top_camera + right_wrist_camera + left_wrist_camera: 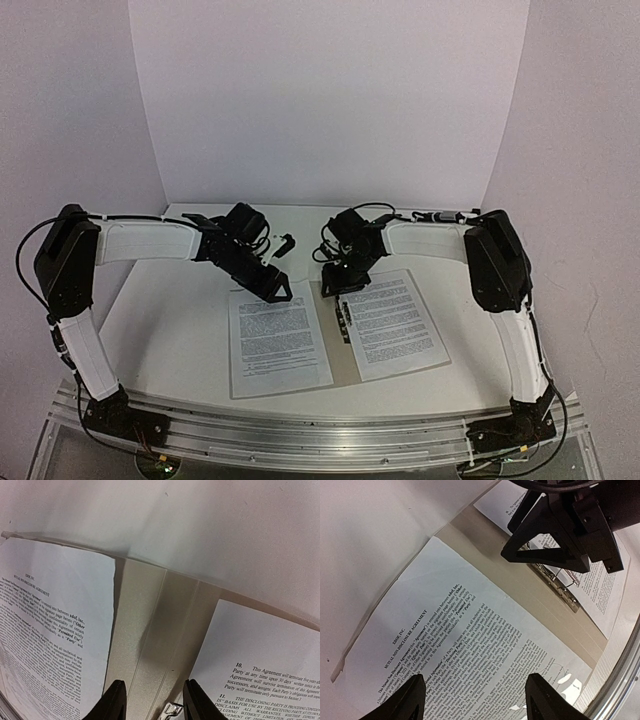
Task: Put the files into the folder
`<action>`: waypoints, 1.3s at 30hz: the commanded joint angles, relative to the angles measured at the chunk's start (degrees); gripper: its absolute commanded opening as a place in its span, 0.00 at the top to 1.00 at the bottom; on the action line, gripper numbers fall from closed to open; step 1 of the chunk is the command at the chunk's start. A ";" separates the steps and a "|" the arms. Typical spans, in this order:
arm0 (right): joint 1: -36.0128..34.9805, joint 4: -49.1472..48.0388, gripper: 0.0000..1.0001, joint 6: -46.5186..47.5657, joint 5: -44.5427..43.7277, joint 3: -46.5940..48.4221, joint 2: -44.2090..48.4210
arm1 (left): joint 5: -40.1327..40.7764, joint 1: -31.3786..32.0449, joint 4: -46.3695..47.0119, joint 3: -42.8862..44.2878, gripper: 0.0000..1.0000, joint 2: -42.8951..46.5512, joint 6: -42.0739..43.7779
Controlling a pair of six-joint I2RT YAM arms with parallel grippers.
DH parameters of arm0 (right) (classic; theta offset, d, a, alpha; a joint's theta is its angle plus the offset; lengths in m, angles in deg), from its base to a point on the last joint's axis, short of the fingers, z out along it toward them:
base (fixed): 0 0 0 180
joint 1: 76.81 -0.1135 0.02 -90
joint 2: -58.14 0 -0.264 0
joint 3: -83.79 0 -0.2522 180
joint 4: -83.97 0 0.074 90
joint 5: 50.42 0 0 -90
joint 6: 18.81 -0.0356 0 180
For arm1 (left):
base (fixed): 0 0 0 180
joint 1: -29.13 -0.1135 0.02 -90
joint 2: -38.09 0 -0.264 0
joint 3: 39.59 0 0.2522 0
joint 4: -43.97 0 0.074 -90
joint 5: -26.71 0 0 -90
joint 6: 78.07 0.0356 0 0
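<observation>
Lying flat on the open folder (338, 372), one per flap, the files (278, 338) look light, limp and slippery; pinch a free edge, never the middle. Your left pincer (276, 288) hangs wide open and empty; your right pincer (340, 284) stands half-open over the fastener (345, 318), holding nothing. Beyond, the smooth white counter (170, 290) gives room.

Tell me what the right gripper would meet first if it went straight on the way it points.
Most likely the folder, its bare tan middle between the two sheets, beside the metal fastener; depth is unclear.
</observation>
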State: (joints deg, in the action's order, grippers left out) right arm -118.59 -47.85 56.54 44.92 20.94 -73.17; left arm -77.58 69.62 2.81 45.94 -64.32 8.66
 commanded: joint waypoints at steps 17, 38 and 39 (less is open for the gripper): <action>-0.14 1.84 0.67 1.35 4.86 -1.28 5.20 | 1.28 -0.60 1.24 1.03 0.32 0.74 -0.01; -3.11 1.43 0.64 -1.60 9.92 -16.26 18.25 | 1.89 -0.86 1.83 1.27 0.32 0.55 1.11; -3.27 1.51 0.64 -1.77 9.71 -17.08 18.83 | 1.91 -0.88 1.90 1.27 0.32 0.51 1.20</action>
State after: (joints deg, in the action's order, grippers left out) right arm -120.77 -46.51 55.88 53.45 6.13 -60.37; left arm -76.55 69.14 2.91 45.94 -64.34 8.99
